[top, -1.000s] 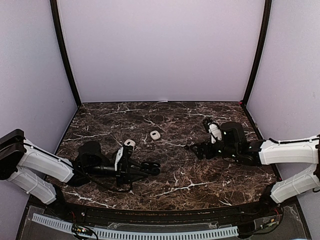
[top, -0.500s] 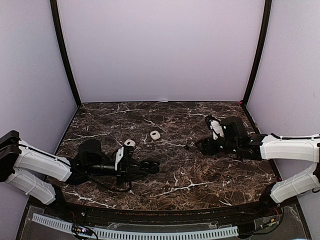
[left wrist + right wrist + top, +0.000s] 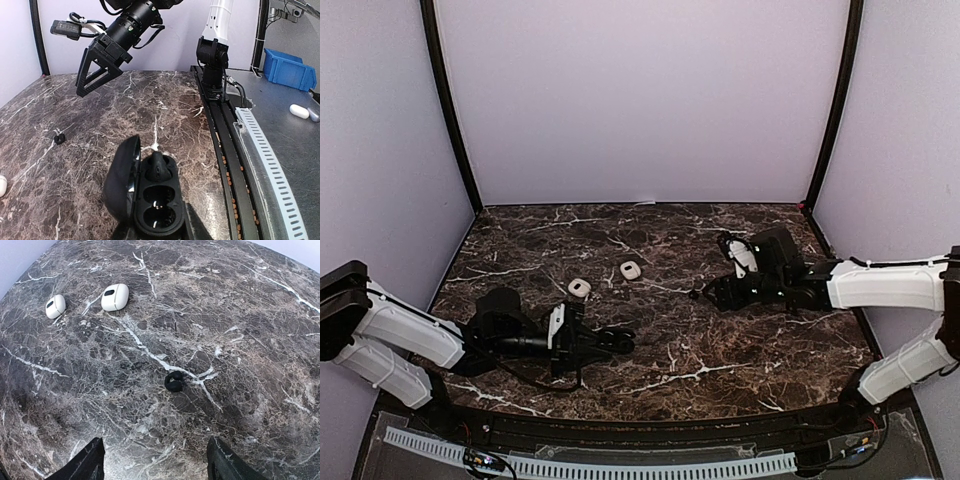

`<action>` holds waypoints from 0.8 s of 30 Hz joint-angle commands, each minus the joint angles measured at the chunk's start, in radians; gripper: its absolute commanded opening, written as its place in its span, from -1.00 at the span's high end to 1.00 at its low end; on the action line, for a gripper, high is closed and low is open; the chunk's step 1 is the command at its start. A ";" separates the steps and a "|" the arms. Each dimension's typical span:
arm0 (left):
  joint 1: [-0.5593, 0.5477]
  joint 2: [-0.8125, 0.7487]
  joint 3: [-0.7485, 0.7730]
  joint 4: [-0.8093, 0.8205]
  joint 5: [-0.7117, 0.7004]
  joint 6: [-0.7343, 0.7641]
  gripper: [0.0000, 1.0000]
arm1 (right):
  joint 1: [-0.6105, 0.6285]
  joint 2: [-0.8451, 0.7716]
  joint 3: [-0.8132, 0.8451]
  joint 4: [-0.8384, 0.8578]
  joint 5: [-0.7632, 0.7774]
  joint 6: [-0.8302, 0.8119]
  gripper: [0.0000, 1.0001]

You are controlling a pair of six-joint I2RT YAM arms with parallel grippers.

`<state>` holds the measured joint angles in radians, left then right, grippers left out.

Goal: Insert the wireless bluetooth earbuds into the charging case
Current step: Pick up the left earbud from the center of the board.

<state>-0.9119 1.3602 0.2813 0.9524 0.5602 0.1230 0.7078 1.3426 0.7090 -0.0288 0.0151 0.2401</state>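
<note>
Fingers of the right gripper are standing wide apart, gripping nothing, hovering in the air short of a small black earbud lying on the marble table. The left gripper is clamping an open black charging case, its lid tilted up. Two white cases are sitting farther back.

I've got the black charging case, lid swung open. One black earbud sits at its far end, and the other earbud lies loose, well apart from the case.
</note>
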 commanded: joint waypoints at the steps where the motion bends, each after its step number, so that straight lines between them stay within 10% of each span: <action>1: 0.005 -0.012 -0.005 0.041 0.003 0.016 0.64 | -0.010 0.058 0.077 -0.036 0.011 -0.011 -0.37; 24: 0.005 -0.062 -0.022 0.032 -0.055 0.013 0.63 | -0.111 0.406 0.359 -0.208 -0.173 -0.087 0.32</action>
<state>-0.9119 1.3243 0.2718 0.9657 0.5144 0.1276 0.5858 1.7432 1.0420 -0.2413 -0.0761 0.1867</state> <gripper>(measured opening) 0.261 0.344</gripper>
